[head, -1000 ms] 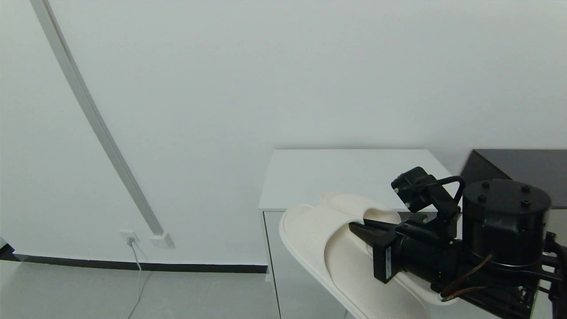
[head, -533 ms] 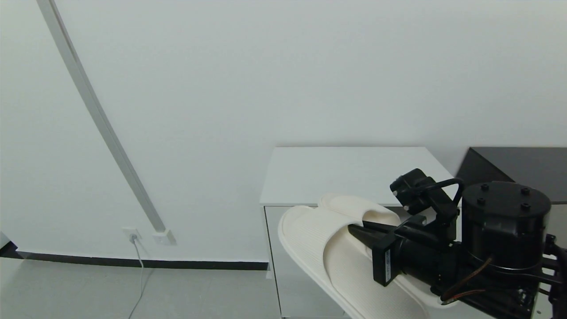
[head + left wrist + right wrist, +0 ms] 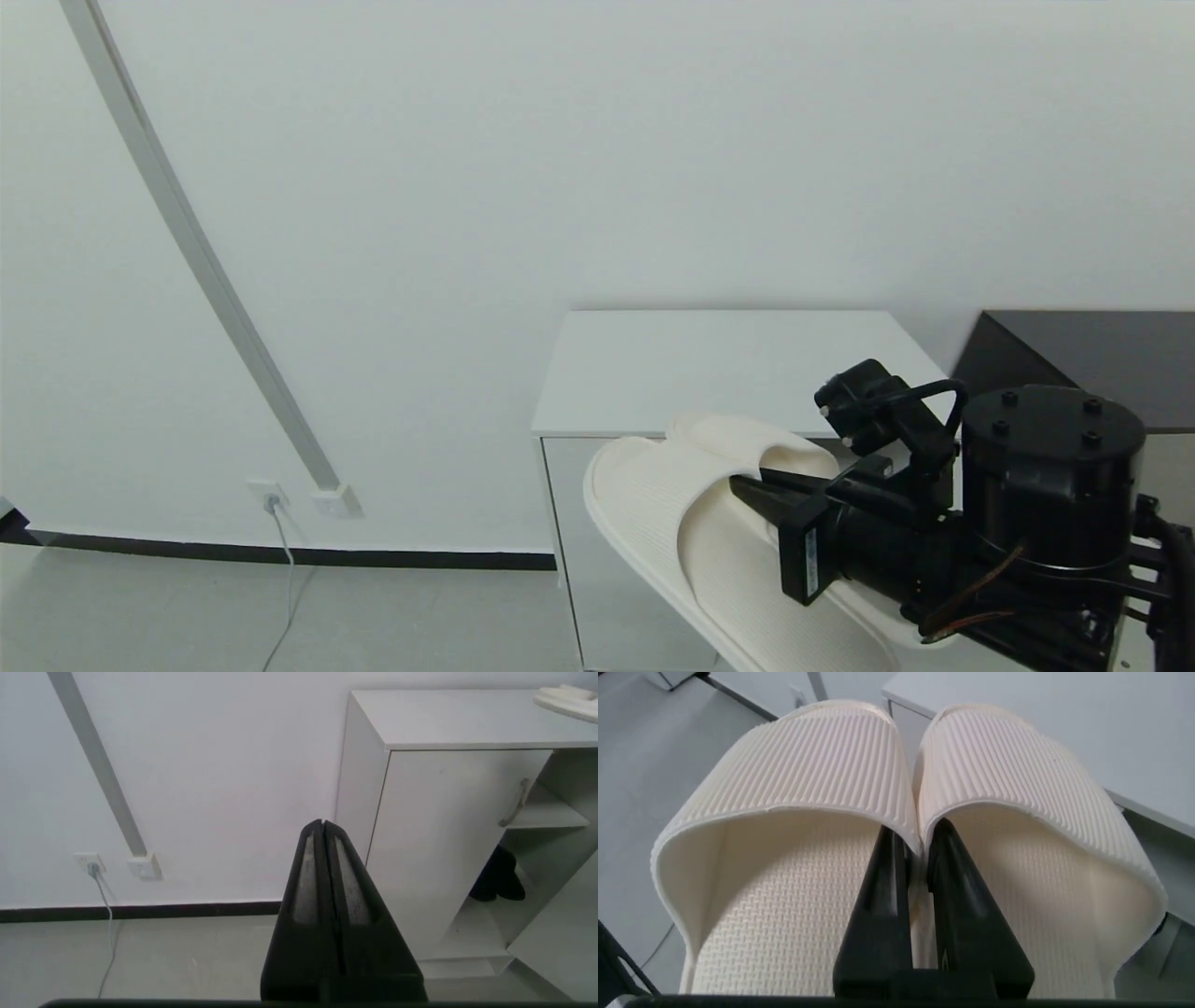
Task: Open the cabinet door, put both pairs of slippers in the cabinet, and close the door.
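The door [image 3: 448, 859] of the white cabinet [image 3: 719, 369] stood open. My right gripper [image 3: 918, 845] pinched the pair of cream ribbed slippers [image 3: 831, 775] aloft near it. My left gripper [image 3: 322, 835] was pressed together, empty. Stowing and closing remained, I judged.

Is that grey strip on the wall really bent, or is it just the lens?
Head view: the grey strip bows in a curve, likely lens distortion; left wrist view: it runs straight, so probably not bent.
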